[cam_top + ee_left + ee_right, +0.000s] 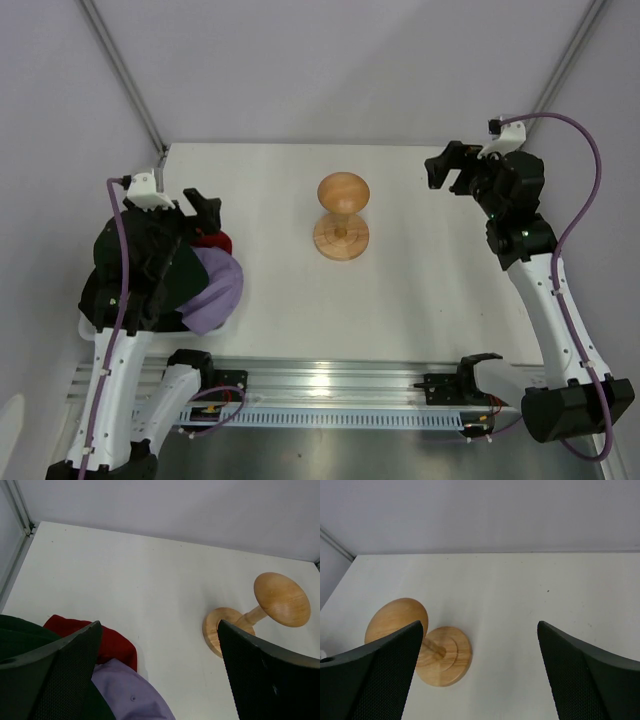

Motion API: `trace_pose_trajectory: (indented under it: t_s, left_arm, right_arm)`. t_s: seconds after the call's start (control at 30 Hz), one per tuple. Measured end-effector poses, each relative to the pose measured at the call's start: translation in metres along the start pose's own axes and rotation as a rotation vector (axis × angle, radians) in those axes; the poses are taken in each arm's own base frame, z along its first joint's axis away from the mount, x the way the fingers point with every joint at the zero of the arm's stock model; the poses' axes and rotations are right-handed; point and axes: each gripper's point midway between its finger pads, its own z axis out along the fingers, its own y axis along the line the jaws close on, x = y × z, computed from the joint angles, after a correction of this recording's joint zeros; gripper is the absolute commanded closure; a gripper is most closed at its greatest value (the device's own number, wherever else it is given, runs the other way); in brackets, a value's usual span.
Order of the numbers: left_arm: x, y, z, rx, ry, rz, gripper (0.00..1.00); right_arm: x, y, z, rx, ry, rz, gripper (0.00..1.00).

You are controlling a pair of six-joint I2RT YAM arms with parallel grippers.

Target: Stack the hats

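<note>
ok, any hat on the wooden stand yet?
No, the wooden stand is bare in the top view; the lavender hat and red hat lie apart from it, off to the left.

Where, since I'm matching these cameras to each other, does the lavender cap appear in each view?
Top external: lavender cap at the left, below mid-height.
Left wrist: lavender cap at the bottom edge, left of centre, just below the red cap.
Right wrist: not in it.
Shared landmark: the wooden stand, seen in all three views.
</note>
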Motion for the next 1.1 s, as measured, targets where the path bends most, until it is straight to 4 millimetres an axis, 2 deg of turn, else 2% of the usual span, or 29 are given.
trace_pose_trajectory:
  t_s: [0.17, 0.3, 0.43, 0.53, 0.6, 0.73, 0.93, 1.0, 1.1]
  left_arm:
    - [-0.011, 0.015, -0.007, -0.099, -0.023, -0.022, 0.00]
    - [-0.026, 0.036, -0.023, -0.239, -0.076, -0.064, 0.00]
    - [-0.050, 0.069, -0.053, -0.466, -0.133, -0.073, 0.01]
    - [-0.074, 0.103, -0.076, -0.695, -0.188, -0.039, 0.01]
    - [-0.075, 0.118, -0.080, -0.788, -0.176, -0.013, 0.00]
    - [-0.055, 0.143, -0.060, -0.868, -0.034, 0.055, 0.01]
    - [-0.002, 0.176, -0.012, -0.900, 0.257, 0.127, 0.01]
    - [0.013, 0.182, -0.005, -0.904, 0.323, 0.143, 0.01]
    - [0.026, 0.189, -0.003, -0.919, 0.372, 0.157, 0.01]
  right_arm:
    - [0.010, 0.022, 0.001, -0.103, 0.025, -0.001, 0.00]
    - [0.020, 0.050, 0.006, -0.215, 0.042, -0.007, 0.01]
    - [0.036, 0.069, 0.017, -0.276, 0.083, -0.016, 0.00]
    - [0.048, 0.068, 0.027, -0.263, 0.114, -0.014, 0.01]
    - [0.051, 0.067, 0.031, -0.258, 0.118, -0.011, 0.01]
    - [0.051, 0.069, 0.034, -0.273, 0.111, -0.008, 0.01]
    - [0.048, 0.072, 0.034, -0.288, 0.096, -0.013, 0.01]
    - [0.047, 0.070, 0.035, -0.282, 0.095, -0.015, 0.01]
    - [0.047, 0.068, 0.035, -0.275, 0.092, -0.016, 0.01]
